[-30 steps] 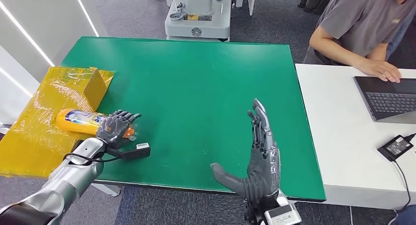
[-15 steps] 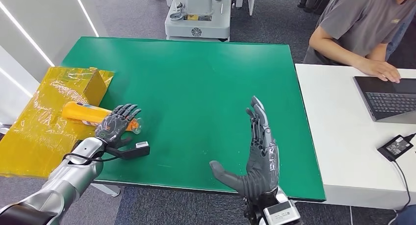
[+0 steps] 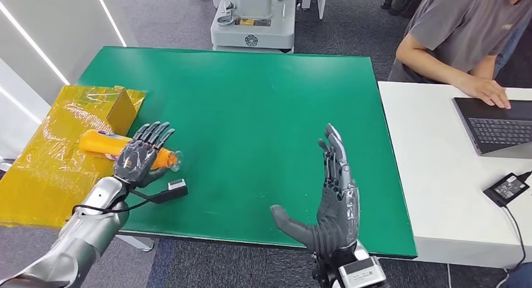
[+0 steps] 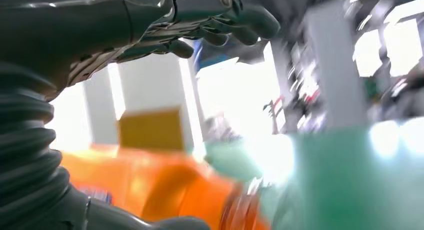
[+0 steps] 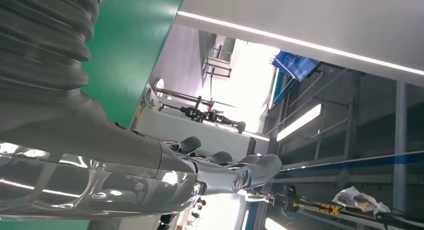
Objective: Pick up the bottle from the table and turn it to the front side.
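Bottle lies under the spread, empty left robot hand; right robot hand upright, fingers straight, empty.

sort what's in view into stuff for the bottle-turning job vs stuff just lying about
For the job: bottle, left hand, green table.

Lying about: yellow wrapped box, laptop, power adapter, right hand raised and holding nothing.

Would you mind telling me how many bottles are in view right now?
1. The orange bottle lies on the yellow sheet at the green table's left edge, under the left hand.
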